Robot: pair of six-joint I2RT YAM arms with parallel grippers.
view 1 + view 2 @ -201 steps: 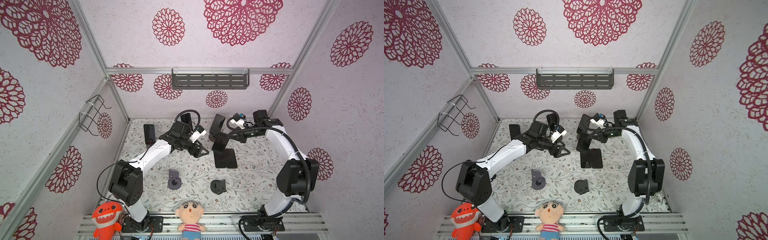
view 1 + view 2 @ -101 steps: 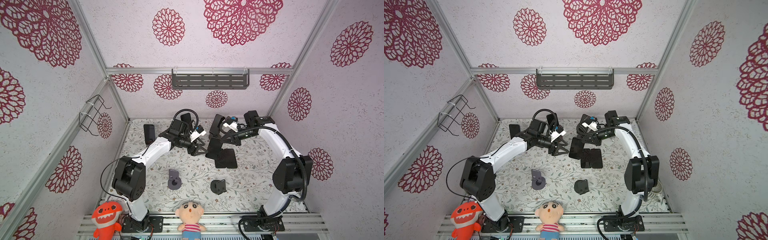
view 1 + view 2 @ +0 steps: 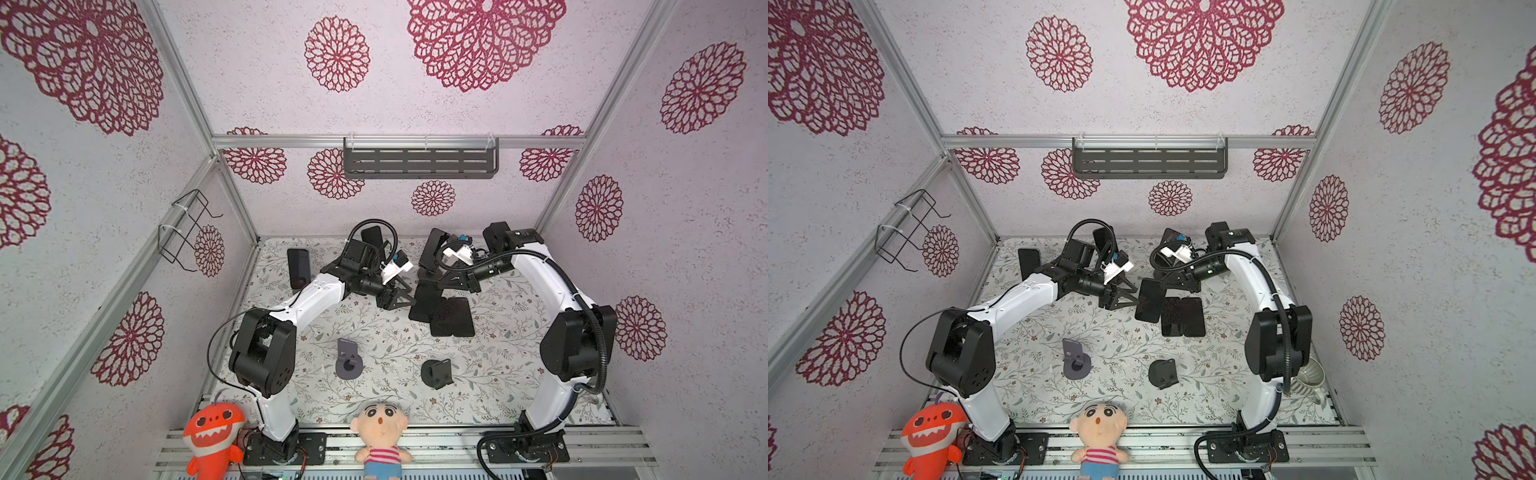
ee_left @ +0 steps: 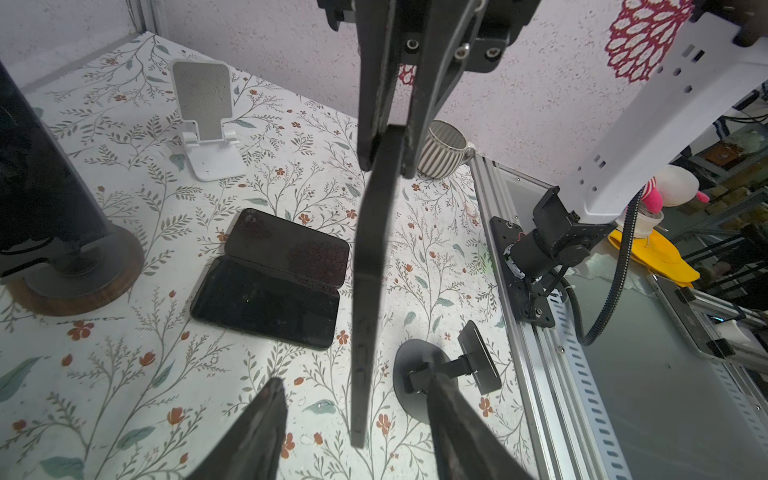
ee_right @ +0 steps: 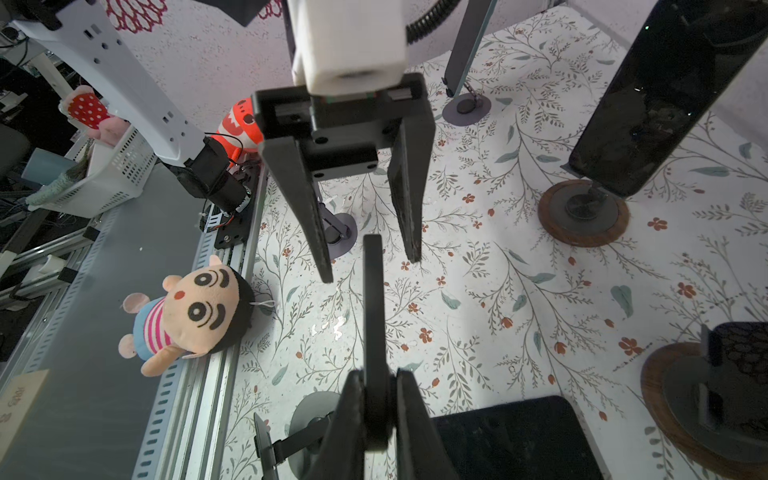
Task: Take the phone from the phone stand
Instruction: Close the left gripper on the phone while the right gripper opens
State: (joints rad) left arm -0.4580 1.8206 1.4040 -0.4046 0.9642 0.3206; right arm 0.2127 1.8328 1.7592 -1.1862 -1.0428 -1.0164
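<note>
In both top views the right gripper (image 3: 441, 285) is clamped on the far end of the phone (image 3: 423, 303). The phone hangs clear of the floral table (image 3: 374, 340), just beside the two phones lying flat (image 3: 453, 318). The left gripper (image 3: 404, 302) faces it from the other side, fingers apart at the phone's near edge. A grey stand (image 3: 348, 365) and a black stand (image 3: 436, 374) sit well apart toward the front. In the left wrist view the phone (image 4: 370, 270) shows edge-on, pinched at its far end by the right gripper (image 4: 388, 166). The left fingers (image 4: 249, 440) stand either side of its free end with a gap on each side. Beyond it are the two phones lying flat (image 4: 270, 299), a white stand (image 4: 203, 124) and a striped mug (image 4: 442, 151). In the right wrist view the right fingers (image 5: 345, 415) press both faces of the phone (image 5: 372, 299), and the left gripper (image 5: 371, 268) straddles its tip without contact. The phone stand (image 5: 706, 399), on a wooden base, sits near with a phone on it, while another phone (image 5: 631, 95) leans on a second stand (image 5: 582, 216). Compared with a second ago, the right arm has carried the phone away from the back stands toward the left gripper.
</note>
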